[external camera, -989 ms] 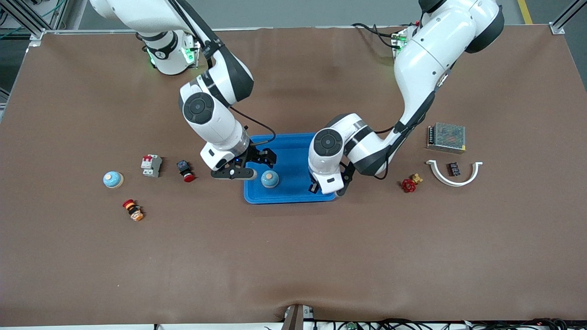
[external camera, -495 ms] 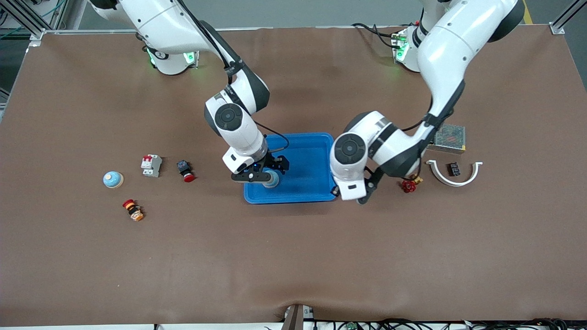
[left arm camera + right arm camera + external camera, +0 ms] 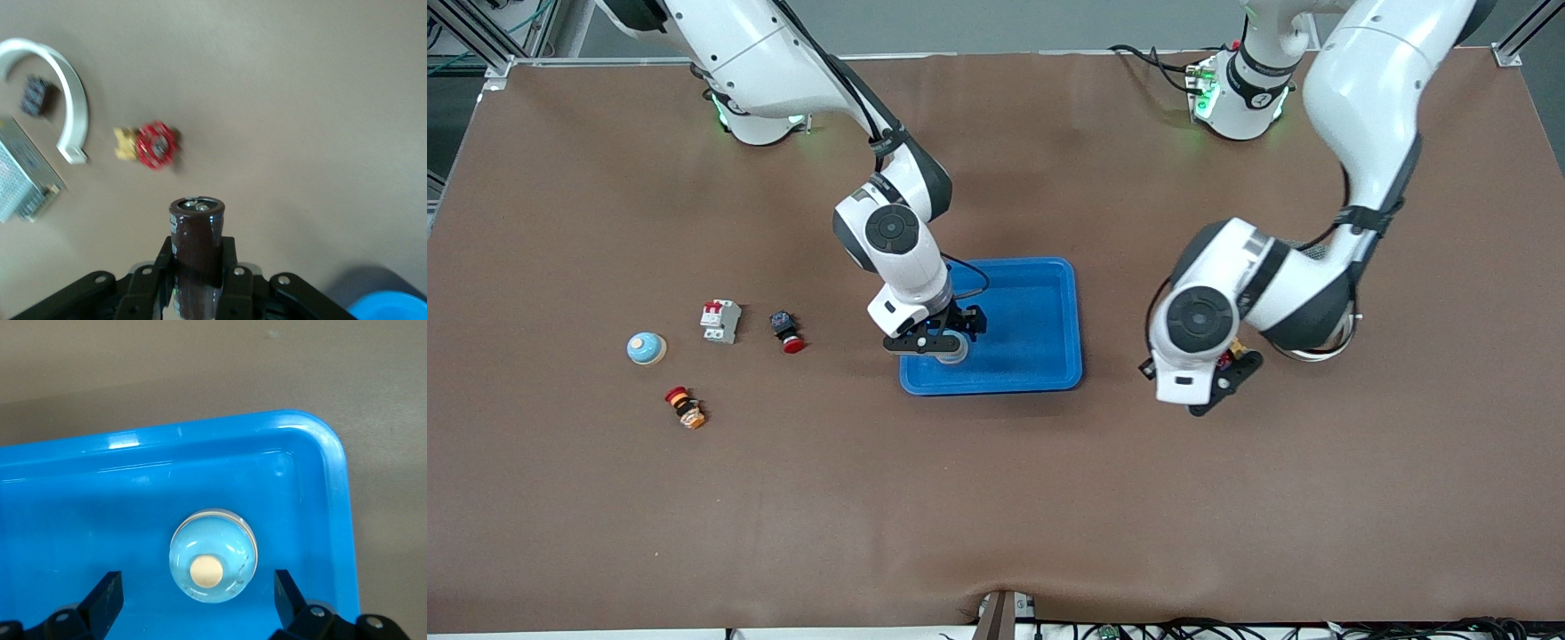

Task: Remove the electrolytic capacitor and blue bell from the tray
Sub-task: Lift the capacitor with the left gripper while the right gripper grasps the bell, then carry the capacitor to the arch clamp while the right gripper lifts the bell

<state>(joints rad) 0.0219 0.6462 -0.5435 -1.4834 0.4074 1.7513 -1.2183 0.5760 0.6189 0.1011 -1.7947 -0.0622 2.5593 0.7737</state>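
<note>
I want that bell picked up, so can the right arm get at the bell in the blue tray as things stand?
Probably yes: the right tool hangs open directly over the bell in the blue tray, a finger on each side, nothing between them.

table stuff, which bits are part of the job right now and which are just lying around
Job:
- capacitor, held in the left hand over bare table
- bell in the blue tray, between the open fingers of the right hand

Lying about:
- second bell
- breaker
- two push buttons
- red valve
- white clip
- power supply
</note>
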